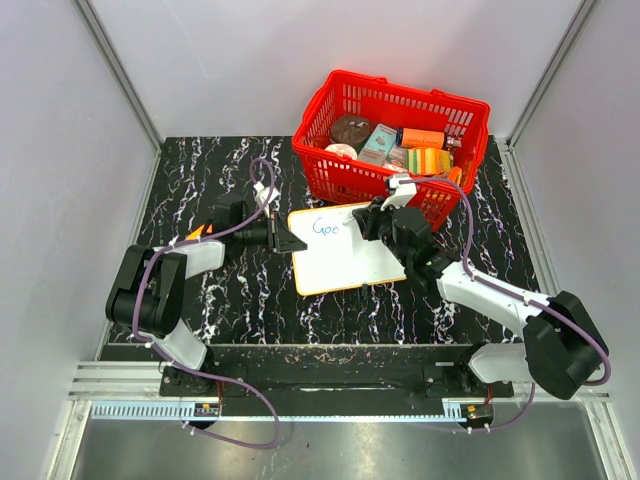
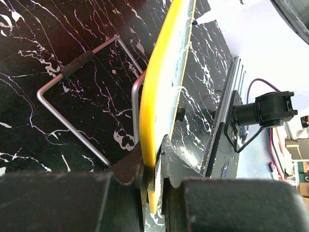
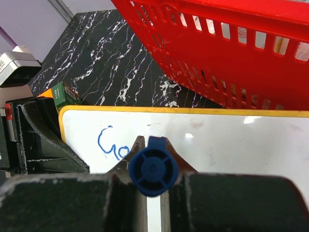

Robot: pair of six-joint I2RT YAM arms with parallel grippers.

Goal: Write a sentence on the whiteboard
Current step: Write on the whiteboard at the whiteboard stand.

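The whiteboard (image 1: pixel 345 252) lies mid-table, white with a yellow-orange rim, just in front of the red basket. Blue letters "Goo" of the sentence (image 1: pixel 326 227) are on its upper left, also in the right wrist view (image 3: pixel 110 145). My left gripper (image 1: pixel 290 243) is shut on the board's left edge; in the left wrist view the yellow rim (image 2: pixel 161 92) runs edge-on between the jaws (image 2: pixel 152 166). My right gripper (image 1: pixel 372 222) is shut on a blue marker (image 3: pixel 153 167), seen end-on, held over the board right of the letters. The marker tip shows at the board's face in the left wrist view.
The red basket (image 1: pixel 325 165) holds several packaged goods and stands right behind the board, close to my right wrist. A bent metal wire stand (image 2: pixel 72 104) lies on the black marbled table under the board's left side. White walls enclose the table.
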